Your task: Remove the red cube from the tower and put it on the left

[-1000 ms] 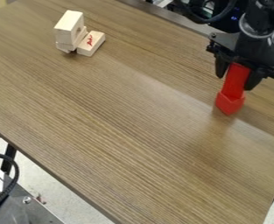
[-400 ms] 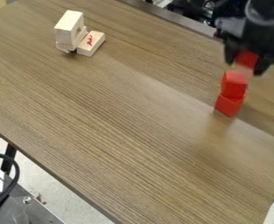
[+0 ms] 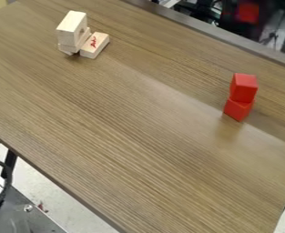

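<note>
Top right of frame, blurred: my black gripper (image 3: pixel 248 21) is closed on one red cube (image 3: pixel 248 12), jaws about a cube's width apart, cube up off the table. Right side, upper half: tower, 2 smooth red cubes, upper one (image 3: pixel 243 88) sitting on lower one (image 3: pixel 237 109), sharp edges, flat faces. Red cubes total 3. Upper left: pale, unpainted wooden blocks, at least 3. I get one chunky block (image 3: pixel 69 28) on top of the pile and one flat block (image 3: pixel 95 45) beside it, red marking on its face. Tabletop (image 3: pixel 138 150): brown, streaky wood grain, slight sheen.
</note>
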{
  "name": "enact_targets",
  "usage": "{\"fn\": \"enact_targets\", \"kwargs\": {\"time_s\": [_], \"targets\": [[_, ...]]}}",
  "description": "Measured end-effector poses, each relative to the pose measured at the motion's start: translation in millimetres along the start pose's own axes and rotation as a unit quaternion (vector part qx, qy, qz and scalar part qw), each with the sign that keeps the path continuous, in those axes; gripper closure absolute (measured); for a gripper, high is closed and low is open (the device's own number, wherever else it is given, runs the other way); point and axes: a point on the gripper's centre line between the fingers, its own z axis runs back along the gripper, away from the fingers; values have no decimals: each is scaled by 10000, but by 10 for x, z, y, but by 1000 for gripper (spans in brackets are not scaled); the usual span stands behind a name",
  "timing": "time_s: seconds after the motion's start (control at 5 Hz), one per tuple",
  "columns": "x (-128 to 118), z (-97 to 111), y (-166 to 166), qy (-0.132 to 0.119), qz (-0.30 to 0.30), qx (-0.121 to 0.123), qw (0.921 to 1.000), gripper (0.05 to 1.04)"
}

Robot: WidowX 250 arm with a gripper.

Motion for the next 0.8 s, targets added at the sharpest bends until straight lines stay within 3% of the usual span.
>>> {"fn": "enact_targets", "kwargs": {"time_s": [0.4, 0.6, 0.8], "targets": [[-50, -25, 578, 618, 294, 494, 9964, 493], [-227, -125, 800, 910, 217, 650, 9935, 493], [-394, -240, 1045, 1103, 92, 603, 9920, 493]]}}
